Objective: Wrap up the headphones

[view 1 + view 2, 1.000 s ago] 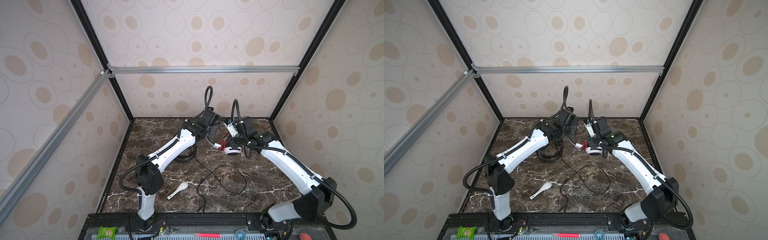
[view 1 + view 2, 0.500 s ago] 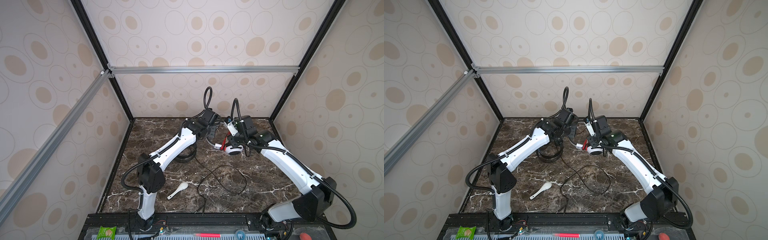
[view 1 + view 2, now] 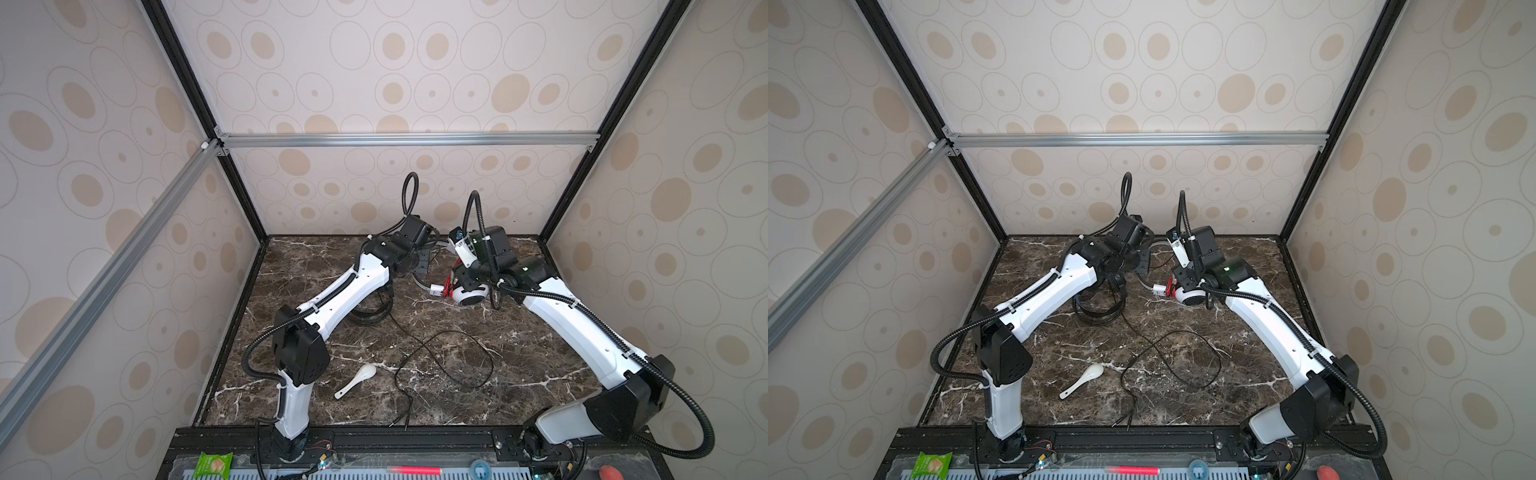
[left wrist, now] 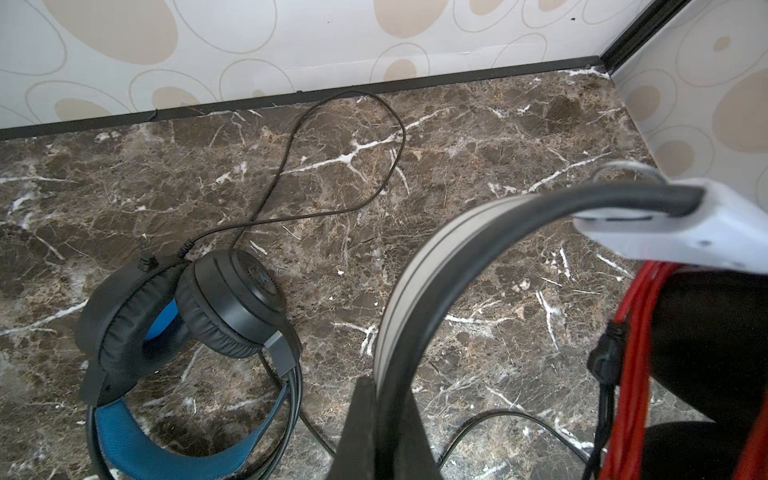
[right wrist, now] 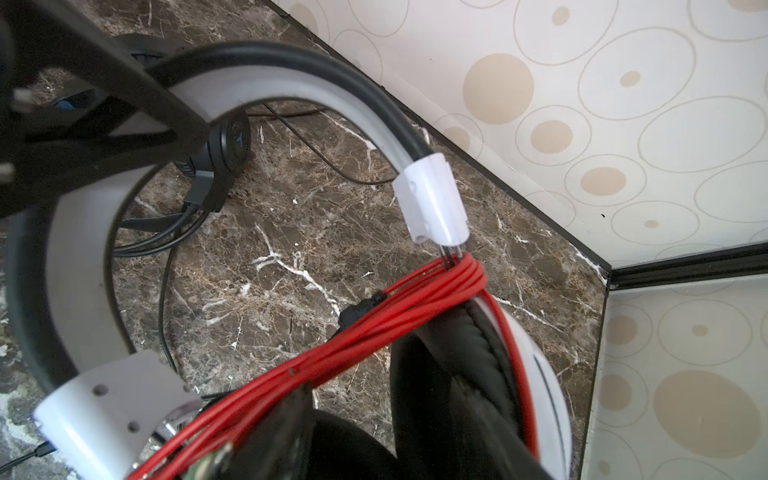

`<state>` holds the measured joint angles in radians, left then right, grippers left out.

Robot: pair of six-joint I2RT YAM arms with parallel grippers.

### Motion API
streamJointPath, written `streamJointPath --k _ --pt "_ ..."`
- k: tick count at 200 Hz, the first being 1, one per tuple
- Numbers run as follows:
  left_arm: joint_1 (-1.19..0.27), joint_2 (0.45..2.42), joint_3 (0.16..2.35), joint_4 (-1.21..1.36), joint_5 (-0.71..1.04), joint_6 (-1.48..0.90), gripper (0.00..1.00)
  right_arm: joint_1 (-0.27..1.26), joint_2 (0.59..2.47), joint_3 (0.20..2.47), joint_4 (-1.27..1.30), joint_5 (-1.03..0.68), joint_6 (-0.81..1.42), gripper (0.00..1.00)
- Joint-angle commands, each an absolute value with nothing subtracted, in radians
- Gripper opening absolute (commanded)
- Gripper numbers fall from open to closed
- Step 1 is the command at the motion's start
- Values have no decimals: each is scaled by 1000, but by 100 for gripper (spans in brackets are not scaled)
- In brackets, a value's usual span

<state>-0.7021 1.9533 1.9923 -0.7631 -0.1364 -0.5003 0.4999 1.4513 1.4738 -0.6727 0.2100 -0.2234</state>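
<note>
Spanning the gap between the two grippers, the white-and-black headphones (image 3: 469, 296) sit near the back of the marble tabletop (image 3: 540, 374). The left gripper (image 4: 386, 399) is clamped tight on the curved grey-and-black headband, which rises straight out of its jaws and arches over to a white end piece. The ear cups are at the other end, right against the right gripper (image 3: 467, 277). Whether they rest on the marble cannot be told.

The red cable (image 5: 395, 316) lies in several tight parallel turns across the top of the cups, just under the white end pieces of the band. The strands pass directly over one dark finger of the right gripper. Both fingers of that gripper stand apart in front of the black ear cushions, but I cannot tell whether its jaws grip anything or stand free.

The black headphones (image 4: 224, 299), with a blue inner band, lie flat on the marble under the left forearm, apart from the left gripper and untouched by it. Their thin black cable (image 3: 457, 357) is loose. One loop curls toward the back wall, and a wider loop sprawls over the open marble, well apart from both grippers, with its end near the front edge.

A white spoon (image 3: 357, 380) lies beside that wide loop, far from either gripper.
</note>
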Motion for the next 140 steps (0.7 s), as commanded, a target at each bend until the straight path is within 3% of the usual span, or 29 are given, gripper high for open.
streamJointPath --k 1,56,105,140 --pt "-689 1940 2031 -763 -112 -511 0 483 1406 1435 -591 185 -226 58" --pt "-673 1927 2005 -733 -107 -521 0 483 1317 1308 -538 50 -223 60" --pt "-649 1940 1994 -697 -100 -526 0 483 1275 1281 -542 60 -224 70" --pt "-641 1960 2005 -686 -101 -527 0 481 1257 1301 -545 86 -229 72"
